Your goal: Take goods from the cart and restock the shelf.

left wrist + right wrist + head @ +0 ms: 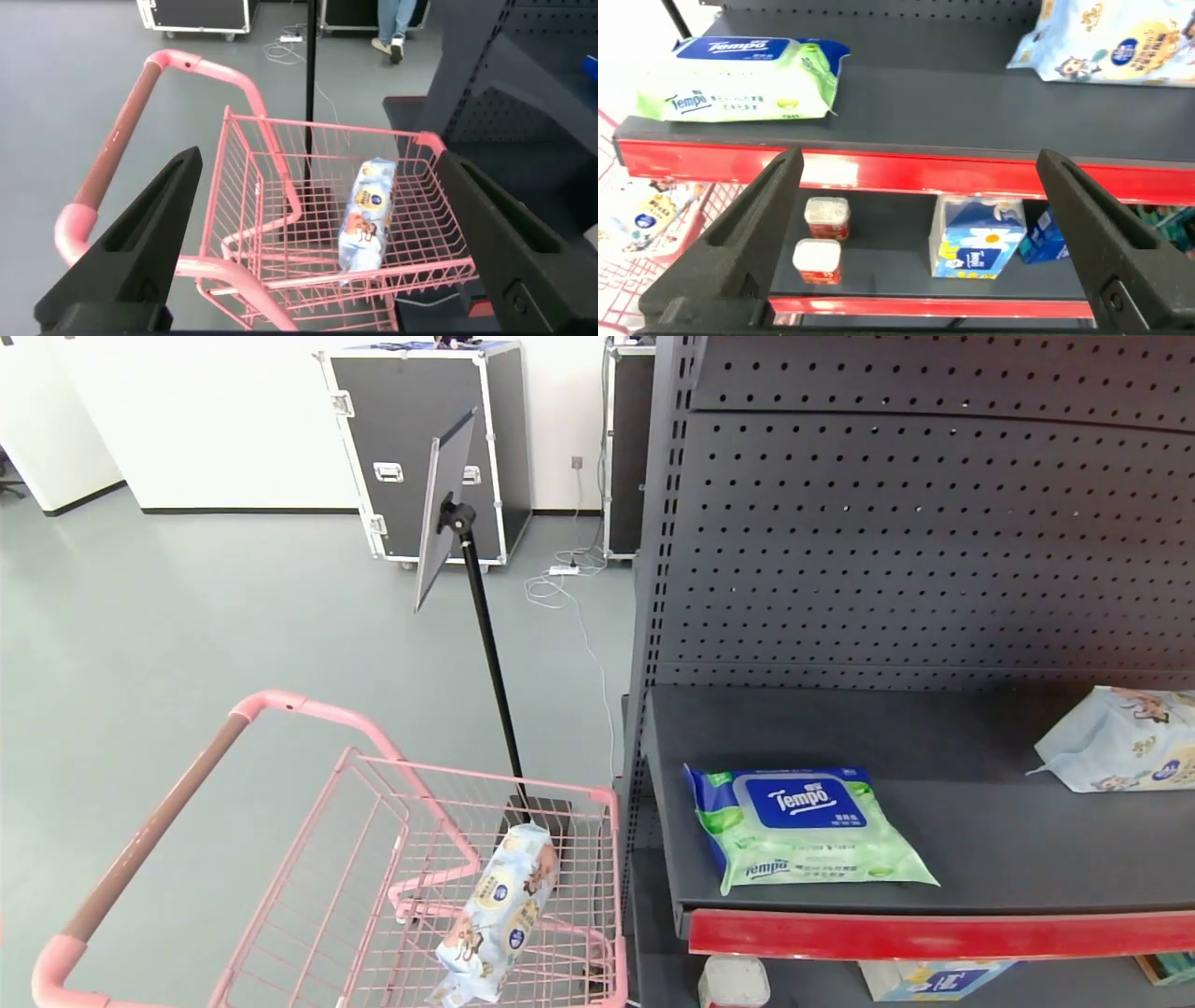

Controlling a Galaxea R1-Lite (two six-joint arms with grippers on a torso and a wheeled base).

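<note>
Though soft, pack [499,915] in wire cart [280,701]

A pink cart [308,707] stands just left of the dark shelf [980,831], with one pale blue packet [499,915] leaning on end inside its basket near the shelf side. On the shelf a green wipes pack [798,826] lies flat near the red front strip [934,933], well apart from a pale blue bag [1120,742] at the right edge. Below the strip show a white jar [735,982] and a blue-and-white box [934,978].
</note>
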